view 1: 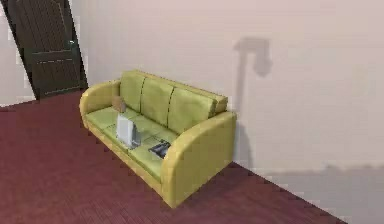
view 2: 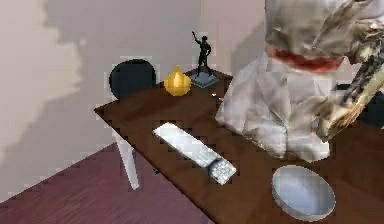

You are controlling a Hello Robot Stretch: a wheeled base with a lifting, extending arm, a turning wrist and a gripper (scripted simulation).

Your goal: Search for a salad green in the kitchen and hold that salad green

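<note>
Sitting-room furnishings, no salad green: sofa (view 1: 160,125) against wall, desk (view 2: 132,112) displaying figurine (view 2: 203,58) and bowl (view 2: 303,192); kitchen search judged outstanding; tool's state cannot be told.

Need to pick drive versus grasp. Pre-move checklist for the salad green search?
1. In kitchen: not ok; green sofa ahead suggests a living room.
2. Target found: not ok; table bears a grey flat device, bowl, yellow vase, dark figurine and pale statue, nothing leafy.
3. Floor ahead: ok; bare red floor left of the sofa.
4. Way out: cannot tell; dark door at the forward view's left looks closed.
</note>
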